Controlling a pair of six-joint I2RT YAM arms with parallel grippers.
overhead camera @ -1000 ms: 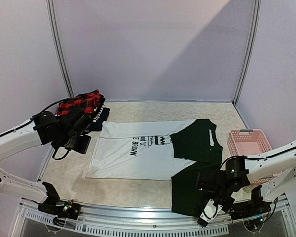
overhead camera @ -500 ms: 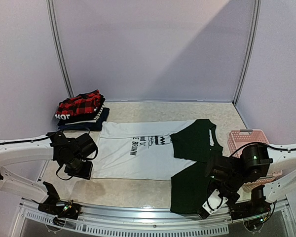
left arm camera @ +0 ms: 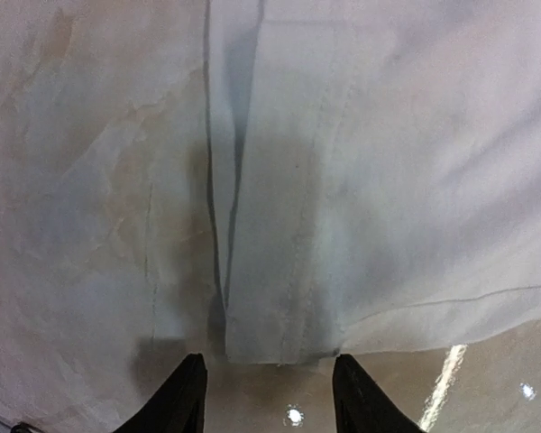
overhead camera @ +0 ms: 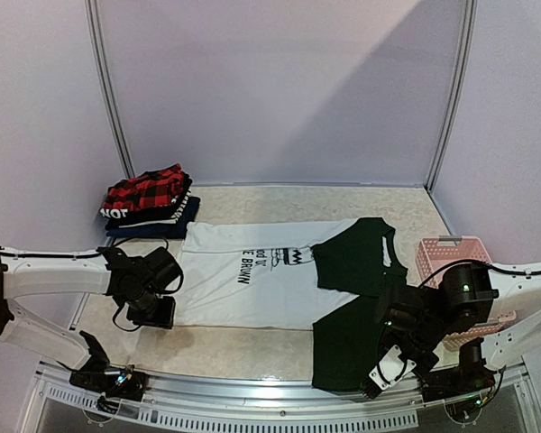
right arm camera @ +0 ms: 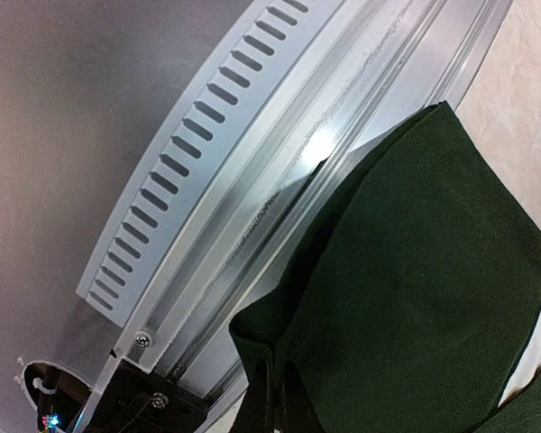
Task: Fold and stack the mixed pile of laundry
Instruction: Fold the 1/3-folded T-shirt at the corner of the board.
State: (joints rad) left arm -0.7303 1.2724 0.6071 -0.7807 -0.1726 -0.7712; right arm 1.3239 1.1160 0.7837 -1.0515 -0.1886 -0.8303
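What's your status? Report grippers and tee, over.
Left gripper open at white tee hem corner. Right gripper shut on dark sleeve. Pink basket off to the side.

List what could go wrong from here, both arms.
1. The left gripper is open with only the hem corner of the tee at its tips. Closing there may slip off or catch just one layer.
2. The right gripper is shut on the sleeve, which drapes over the rail. Pulling could snag it there or skew the tee.
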